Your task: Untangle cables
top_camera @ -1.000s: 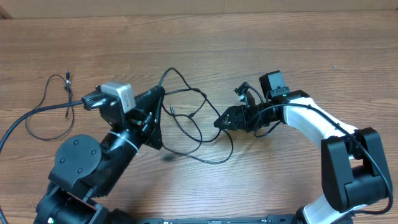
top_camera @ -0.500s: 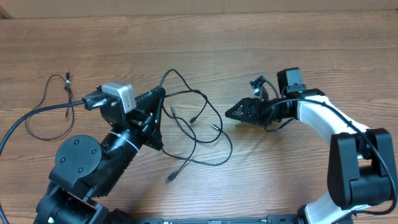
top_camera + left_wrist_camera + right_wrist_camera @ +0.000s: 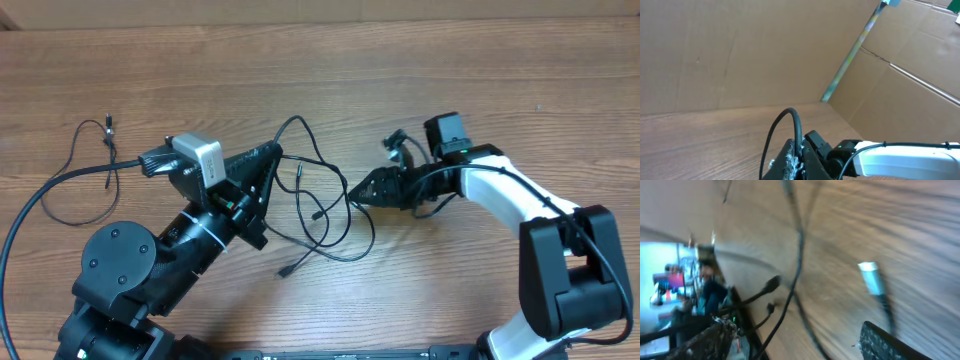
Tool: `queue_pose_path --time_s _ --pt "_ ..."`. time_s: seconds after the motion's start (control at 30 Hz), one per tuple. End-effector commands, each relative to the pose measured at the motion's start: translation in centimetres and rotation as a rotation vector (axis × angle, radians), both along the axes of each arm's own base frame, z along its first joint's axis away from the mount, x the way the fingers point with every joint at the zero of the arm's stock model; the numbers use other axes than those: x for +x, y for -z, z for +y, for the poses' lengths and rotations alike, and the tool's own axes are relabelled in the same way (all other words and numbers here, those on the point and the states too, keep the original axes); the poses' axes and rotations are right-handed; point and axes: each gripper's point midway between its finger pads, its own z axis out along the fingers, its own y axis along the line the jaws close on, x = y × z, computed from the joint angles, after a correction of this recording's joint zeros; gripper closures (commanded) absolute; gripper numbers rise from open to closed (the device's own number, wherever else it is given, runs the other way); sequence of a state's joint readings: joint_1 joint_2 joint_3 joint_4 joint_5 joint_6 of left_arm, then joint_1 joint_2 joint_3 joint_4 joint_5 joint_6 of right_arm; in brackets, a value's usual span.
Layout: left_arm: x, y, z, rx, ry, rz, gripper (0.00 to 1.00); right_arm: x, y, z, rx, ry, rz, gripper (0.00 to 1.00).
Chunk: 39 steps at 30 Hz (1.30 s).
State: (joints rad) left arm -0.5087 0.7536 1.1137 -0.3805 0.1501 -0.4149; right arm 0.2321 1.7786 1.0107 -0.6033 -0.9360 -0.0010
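The cables point(image 3: 322, 214) lie as a loose black tangle at mid-table, one plug end point(image 3: 285, 271) trailing toward the front. My left gripper point(image 3: 274, 153) is shut on one cable; in the left wrist view that cable point(image 3: 792, 116) arches up out of the pinched fingertips point(image 3: 790, 161). My right gripper point(image 3: 353, 198) is open at the tangle's right edge. In its blurred wrist view, cable strands point(image 3: 799, 245) run between the spread fingers point(image 3: 884, 341), and a silver plug point(image 3: 870, 275) lies just ahead.
Another thin cable point(image 3: 108, 127) loops alone at the far left of the table. A thicker black lead point(image 3: 40, 195) runs from the left arm's camera off the left edge. Cardboard walls point(image 3: 740, 50) stand behind the table.
My left gripper has carried its cable a little to the right, dragging the tangle along. My right gripper swung out to the right, then came back left to the tangle, its jaws a little narrower.
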Motion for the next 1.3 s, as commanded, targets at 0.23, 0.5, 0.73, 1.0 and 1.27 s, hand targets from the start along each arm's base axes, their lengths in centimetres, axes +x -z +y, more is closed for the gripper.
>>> queue_pose_path --time_s 0.23,0.5,0.73,1.0,1.27 --pt "-0.5 -0.6 -0.1 0.009 0.022 -0.02 0.96 -3.1 -2.4 3.9 0.183 -0.266 -0.181 0.31" --pt "-0.5 -0.6 -0.2 0.004 0.029 -0.014 0.96 -3.4 -2.7 5.2 0.211 -0.325 -0.258 0.39" --pt "-0.6 -0.5 -0.2 0.004 0.031 -0.012 0.96 -1.4 -4.3 6.3 0.269 -0.264 -0.274 0.39" --pt "-0.8 -0.5 -0.5 0.004 0.05 -0.013 0.96 0.9 -6.0 7.2 0.31 -0.211 -0.335 0.52" --pt "-0.8 -0.5 -0.5 0.004 0.049 -0.013 0.96 1.6 -6.5 7.5 0.322 -0.197 -0.357 0.96"
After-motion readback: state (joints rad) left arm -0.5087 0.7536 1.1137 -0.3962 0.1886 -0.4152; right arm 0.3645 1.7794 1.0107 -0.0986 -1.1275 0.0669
